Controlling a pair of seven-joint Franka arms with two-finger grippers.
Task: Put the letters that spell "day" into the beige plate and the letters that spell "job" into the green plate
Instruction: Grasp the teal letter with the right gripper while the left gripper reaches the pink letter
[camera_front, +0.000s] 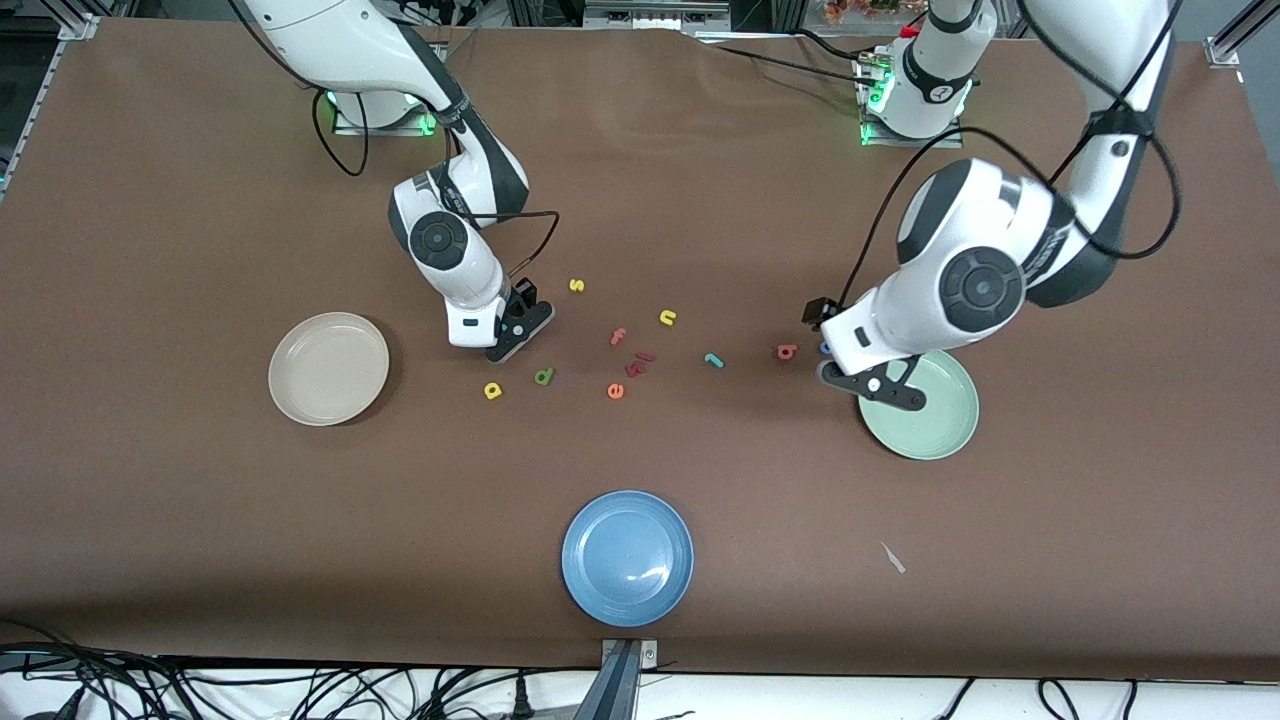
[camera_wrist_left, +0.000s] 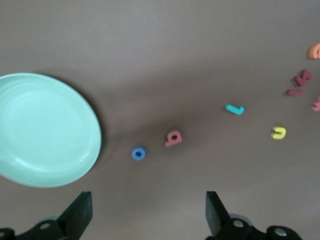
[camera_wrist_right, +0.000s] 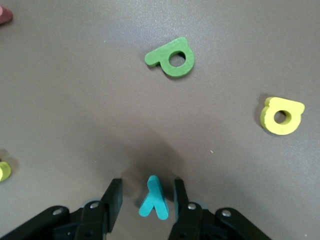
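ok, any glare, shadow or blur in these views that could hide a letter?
Front view: a small highlight on the blue plate, soft arm shadows, letters tiny but sharp. Left wrist view: the green plate is bright, not blown out; a shadow covers the blue o and red b, both readable. Right wrist view: the right gripper shades the teal y, edges crisp.

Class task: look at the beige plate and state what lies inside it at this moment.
Nothing visible: the beige plate shows only its bare bowl. No arm covers it, so nothing is hidden there. All letters seen lie on the table.
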